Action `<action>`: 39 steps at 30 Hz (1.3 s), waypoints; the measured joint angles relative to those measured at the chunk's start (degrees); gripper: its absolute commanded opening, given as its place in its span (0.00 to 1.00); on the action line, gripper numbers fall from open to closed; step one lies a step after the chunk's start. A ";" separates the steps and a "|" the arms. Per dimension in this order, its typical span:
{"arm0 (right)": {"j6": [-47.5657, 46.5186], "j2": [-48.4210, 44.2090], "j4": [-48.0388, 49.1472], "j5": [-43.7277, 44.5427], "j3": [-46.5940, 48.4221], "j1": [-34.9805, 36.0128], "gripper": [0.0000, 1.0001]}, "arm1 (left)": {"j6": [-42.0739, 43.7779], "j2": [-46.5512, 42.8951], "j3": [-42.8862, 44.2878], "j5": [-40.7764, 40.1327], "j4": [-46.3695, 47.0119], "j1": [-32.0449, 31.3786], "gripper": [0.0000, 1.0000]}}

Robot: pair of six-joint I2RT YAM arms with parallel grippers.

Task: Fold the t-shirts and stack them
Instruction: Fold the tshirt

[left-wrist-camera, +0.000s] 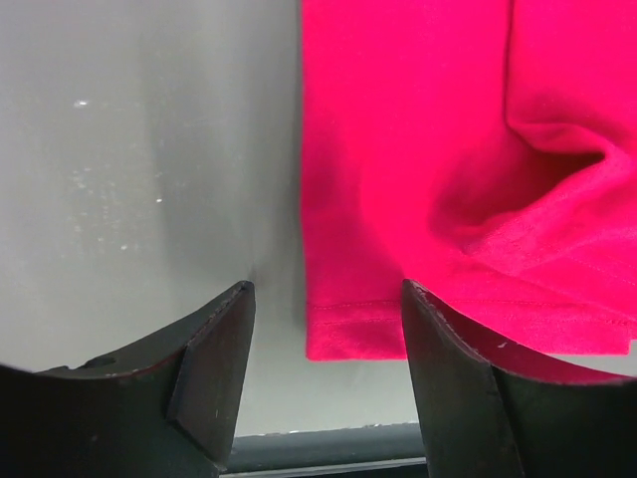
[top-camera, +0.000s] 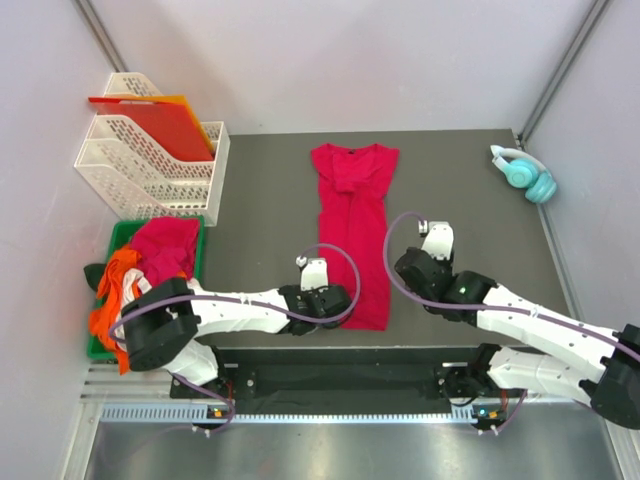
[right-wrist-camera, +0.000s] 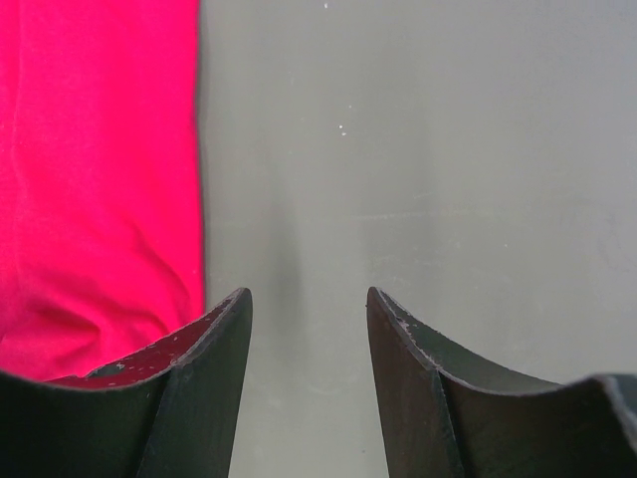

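Crimson t-shirt: lies lengthwise on the middle of the table, sides already folded in to a narrow strip; the crosswise fold looks not yet made.
Left gripper: jaws spread, straddling the near left hem corner without pinching it.
Right gripper: jaws spread over bare table just beside the strip's right edge, empty.
Other t-shirts: heaped unfolded in the green bin.
Stack: none visible; most of the task seems left.
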 measured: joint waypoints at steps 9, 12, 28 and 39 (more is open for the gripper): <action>0.02 0.72 0.37 -0.33 0.00 0.00 0.50 | -1.77 1.49 0.02 0.68 1.53 -0.04 0.20; 0.09 0.72 0.39 -0.46 0.00 0.00 0.50 | -2.49 1.64 0.02 0.74 1.79 -0.04 0.17; 11.87 0.59 0.24 -9.97 -7.13 7.78 0.56 | -3.76 2.36 0.68 0.70 1.27 -0.04 0.10; 19.02 5.27 2.56 -12.11 -9.20 15.76 0.56 | -3.13 3.45 1.77 0.72 0.46 -0.07 0.10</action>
